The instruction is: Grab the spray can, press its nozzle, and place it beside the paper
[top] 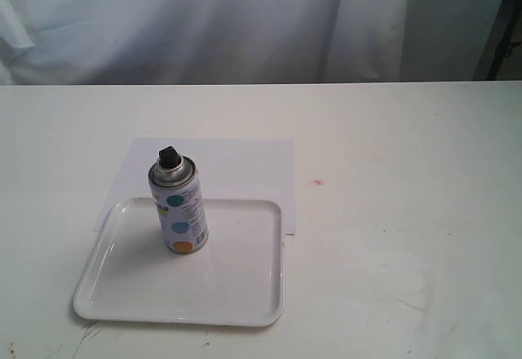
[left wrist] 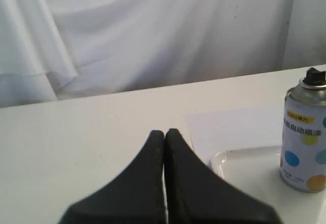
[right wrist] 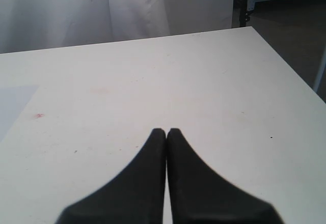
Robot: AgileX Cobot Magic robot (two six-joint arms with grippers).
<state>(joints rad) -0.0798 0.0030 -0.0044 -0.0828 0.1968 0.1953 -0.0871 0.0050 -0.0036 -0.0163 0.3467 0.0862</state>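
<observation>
Left fingers (left wrist: 145, 183) and right fingers (right wrist: 145, 183) are clenched on nothing, while the spray can (top: 179, 210) stands upright in the tray (top: 236, 294).

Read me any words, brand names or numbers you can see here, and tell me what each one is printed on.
"自动喷漆", as best it reads: dark characters across the spray can, left wrist view.
The yellow tag above them on the can: the brand name, roughly "deli 得力".
Fine print on the can's side, exterior view: too small to read.
The paper, tray and table: no text.
</observation>
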